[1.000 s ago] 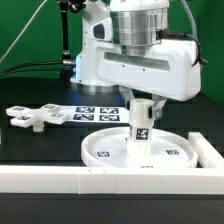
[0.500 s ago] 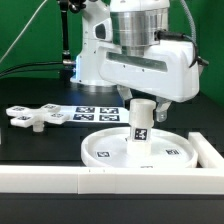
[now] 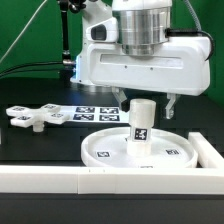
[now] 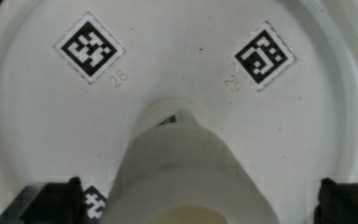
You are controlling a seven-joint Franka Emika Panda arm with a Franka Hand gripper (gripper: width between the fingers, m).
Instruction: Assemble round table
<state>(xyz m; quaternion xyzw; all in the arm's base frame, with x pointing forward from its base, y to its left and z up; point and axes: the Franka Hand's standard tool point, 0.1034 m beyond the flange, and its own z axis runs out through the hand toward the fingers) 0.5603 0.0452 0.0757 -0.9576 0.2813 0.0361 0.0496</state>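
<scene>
The large rimmed round disc (image 3: 105, 152) lies flat on the black table near the front. The short cylindrical post (image 3: 142, 125) stands upright at its middle, a tag on its side. My gripper (image 3: 148, 103) hangs open over the post's top, one finger on each side and neither touching it. In the wrist view the post (image 4: 190, 165) rises from the disc (image 4: 176, 60) between my two dark fingertips (image 4: 51, 202), and the gripper (image 4: 201, 205) holds nothing. The flat cross-shaped piece (image 3: 35, 117) lies on the table at the exterior view's left.
The marker board (image 3: 92, 112) lies on the table behind the disc. A long white straight-edged wall (image 3: 60, 180) runs along the front and turns up the exterior view's right side (image 3: 208, 152). The arm's white base (image 3: 90, 60) stands behind.
The hand has stayed almost in place. The fingers have opened away from the post, which stays upright on the disc.
</scene>
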